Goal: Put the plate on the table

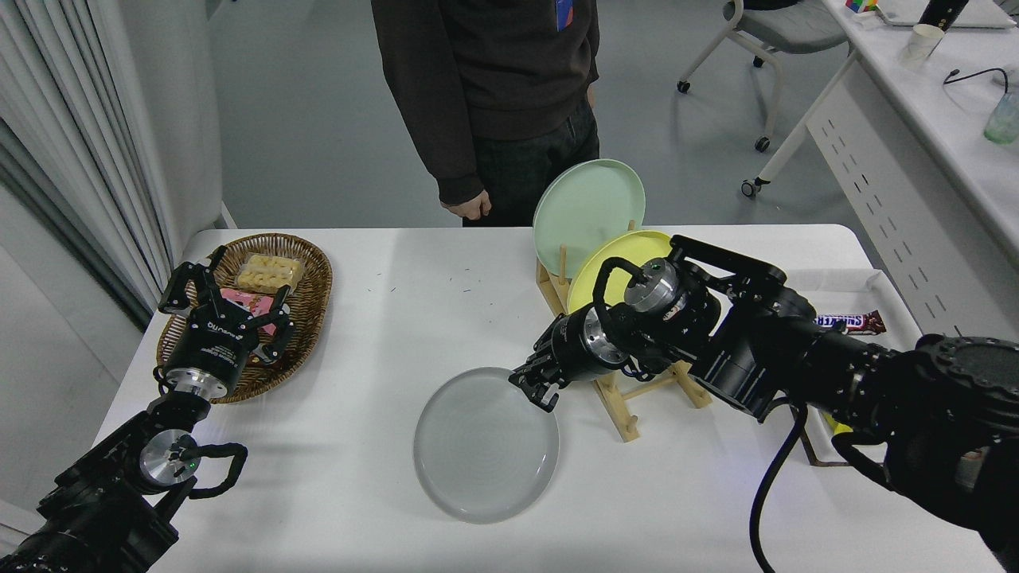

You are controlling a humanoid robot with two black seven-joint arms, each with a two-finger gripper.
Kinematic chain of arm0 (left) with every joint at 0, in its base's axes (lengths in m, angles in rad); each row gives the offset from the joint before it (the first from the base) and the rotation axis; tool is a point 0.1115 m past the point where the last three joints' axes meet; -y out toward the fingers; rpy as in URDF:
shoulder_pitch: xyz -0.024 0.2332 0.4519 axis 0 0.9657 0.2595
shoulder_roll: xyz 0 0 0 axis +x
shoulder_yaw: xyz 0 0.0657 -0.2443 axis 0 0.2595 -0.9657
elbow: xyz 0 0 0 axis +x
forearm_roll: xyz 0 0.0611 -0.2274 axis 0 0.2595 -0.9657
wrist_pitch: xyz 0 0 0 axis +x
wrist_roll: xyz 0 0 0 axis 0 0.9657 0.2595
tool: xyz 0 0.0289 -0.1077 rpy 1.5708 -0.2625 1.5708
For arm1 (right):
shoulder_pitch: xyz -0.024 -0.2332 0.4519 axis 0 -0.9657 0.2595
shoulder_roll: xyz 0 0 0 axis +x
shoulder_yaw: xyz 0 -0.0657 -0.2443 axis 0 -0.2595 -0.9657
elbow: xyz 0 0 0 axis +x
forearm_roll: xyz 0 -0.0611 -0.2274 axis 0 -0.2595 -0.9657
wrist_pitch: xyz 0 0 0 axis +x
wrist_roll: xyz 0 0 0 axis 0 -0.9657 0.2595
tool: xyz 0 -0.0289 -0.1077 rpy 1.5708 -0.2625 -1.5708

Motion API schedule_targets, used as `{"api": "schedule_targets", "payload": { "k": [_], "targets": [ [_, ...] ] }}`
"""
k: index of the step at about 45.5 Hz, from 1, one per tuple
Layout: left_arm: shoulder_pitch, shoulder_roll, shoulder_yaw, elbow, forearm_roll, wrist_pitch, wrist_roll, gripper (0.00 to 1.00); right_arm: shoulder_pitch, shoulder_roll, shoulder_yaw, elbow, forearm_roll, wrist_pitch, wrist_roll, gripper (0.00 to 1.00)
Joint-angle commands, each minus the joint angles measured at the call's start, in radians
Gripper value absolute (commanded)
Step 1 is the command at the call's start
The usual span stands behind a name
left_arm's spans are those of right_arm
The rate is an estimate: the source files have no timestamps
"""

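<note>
We see a white table (358, 318) from above, a person (493, 87) standing at its far edge. On it a wooden rack (617, 398) holds a green plate (585, 203) and a yellow plate (617, 259); a wicker basket (314, 270) sits far left. The grey plate (482, 446) lies near the table's middle, just left of the rack, apparently flat or nearly so. Our right gripper (535, 387) pinches its far right rim. We should lower until the plate rests fully, then release gently. Our left gripper (227, 306) rests spread open over the basket.
</note>
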Motion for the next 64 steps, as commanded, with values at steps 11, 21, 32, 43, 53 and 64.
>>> {"api": "schedule_targets", "payload": {
  "k": [11,21,32,43,53,64],
  "targets": [
    [0.0,0.0,0.0,0.0,0.0,0.0,0.0,0.98,-0.045,0.0,0.005,-0.011,0.052,-0.006,0.015,0.0],
    [0.0,0.0,0.0,0.0,0.0,0.0,0.002,0.98,-0.059,0.0,0.002,-0.021,0.042,-0.009,0.016,0.0],
    [0.0,0.0,0.0,0.0,0.0,0.0,0.0,0.98,-0.069,0.0,-0.001,-0.028,0.042,-0.01,0.018,0.0],
    [0.0,0.0,0.0,0.0,0.0,0.0,0.0,0.98,-0.068,0.0,0.001,-0.028,0.036,-0.006,0.018,0.0],
    [0.0,0.0,0.0,0.0,0.0,0.0,0.0,0.98,-0.068,0.0,0.007,-0.028,0.03,-0.003,0.016,0.0],
    [0.0,0.0,0.0,0.0,0.0,0.0,0.0,0.98,-0.066,0.0,0.01,-0.03,-0.011,0.007,0.016,0.09]
  ]
}}
